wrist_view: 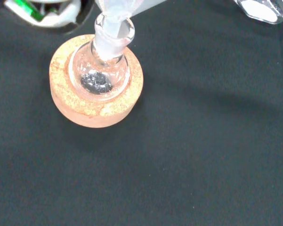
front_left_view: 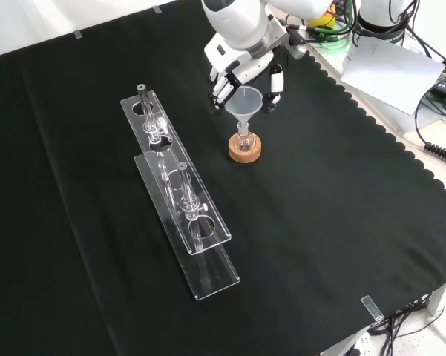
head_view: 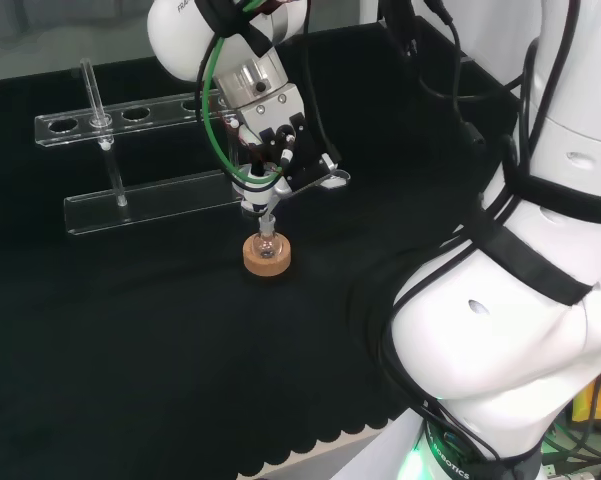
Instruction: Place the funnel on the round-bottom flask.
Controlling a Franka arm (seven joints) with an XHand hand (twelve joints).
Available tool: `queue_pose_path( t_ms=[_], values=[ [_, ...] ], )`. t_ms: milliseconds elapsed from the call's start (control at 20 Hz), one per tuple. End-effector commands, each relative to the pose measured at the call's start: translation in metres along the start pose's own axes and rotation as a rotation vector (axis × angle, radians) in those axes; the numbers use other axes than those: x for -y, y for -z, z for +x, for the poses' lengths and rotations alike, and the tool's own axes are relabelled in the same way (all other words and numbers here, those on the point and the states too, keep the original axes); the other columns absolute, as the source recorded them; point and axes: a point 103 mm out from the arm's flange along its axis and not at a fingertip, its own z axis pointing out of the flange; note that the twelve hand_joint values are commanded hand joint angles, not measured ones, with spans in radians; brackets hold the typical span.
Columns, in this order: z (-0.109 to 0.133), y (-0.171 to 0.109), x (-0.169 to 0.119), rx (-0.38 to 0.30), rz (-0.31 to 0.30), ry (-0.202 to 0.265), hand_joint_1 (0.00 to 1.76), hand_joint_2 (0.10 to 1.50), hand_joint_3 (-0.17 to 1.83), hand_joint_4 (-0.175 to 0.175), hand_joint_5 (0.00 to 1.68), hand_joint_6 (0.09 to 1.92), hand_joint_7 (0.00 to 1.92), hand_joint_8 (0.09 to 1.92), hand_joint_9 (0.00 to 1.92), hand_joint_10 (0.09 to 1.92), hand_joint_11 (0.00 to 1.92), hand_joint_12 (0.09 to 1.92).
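A small clear round-bottom flask (front_left_view: 243, 140) stands upright in a cork ring (front_left_view: 246, 153) on the black cloth. The clear funnel (front_left_view: 244, 99) sits upright with its stem in the flask's neck. My hand (front_left_view: 243, 68) hovers just above and behind the funnel. Its fingers hang down on either side of the cone, and the thumb stands a little apart from the rim. In the head view the hand (head_view: 278, 140) is right over the funnel (head_view: 257, 192) and the cork ring (head_view: 267, 258). The wrist view shows the funnel's stem (wrist_view: 114, 23) inside the flask's neck (wrist_view: 100, 75).
A long clear two-tier rack with glass tubes stands to the left of the flask in the front view, and farther off in the head view (head_view: 130, 115). The cloth's scalloped edge (front_left_view: 401, 133) runs along the right in the front view.
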Motion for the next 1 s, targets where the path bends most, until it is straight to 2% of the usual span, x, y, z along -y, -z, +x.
queue_pose_path(
  t_ms=[50, 300, 500, 650, 1000],
  values=[
    [0.0025, -0.0019, -0.0011, 0.008, 0.028, 0.005, 0.95, 0.71, 0.76, -0.062, 0.67, 0.77, 0.59, 0.75, 0.97, 0.46, 0.71, 1.16],
    [0.0031, -0.0036, -0.0009, 0.003, 0.05, 0.008, 0.93, 0.66, 0.77, -0.073, 0.51, 0.71, 0.45, 0.78, 0.83, 0.55, 0.65, 1.2],
    [0.0027, -0.0038, 0.0001, 0.001, 0.053, 0.004, 0.91, 0.63, 0.76, -0.077, 0.39, 0.52, 0.34, 0.77, 0.69, 0.63, 0.55, 1.25],
    [0.002, -0.0037, 0.0007, 0.003, 0.052, 0.0, 0.9, 0.63, 0.75, -0.078, 0.37, 0.38, 0.27, 0.76, 0.6, 0.67, 0.46, 1.29],
    [0.0047, -0.0022, 0.0006, 0.002, 0.036, 0.006, 0.89, 0.63, 0.73, -0.079, 0.39, 0.28, 0.24, 0.75, 0.56, 0.68, 0.43, 1.3]
  ],
)
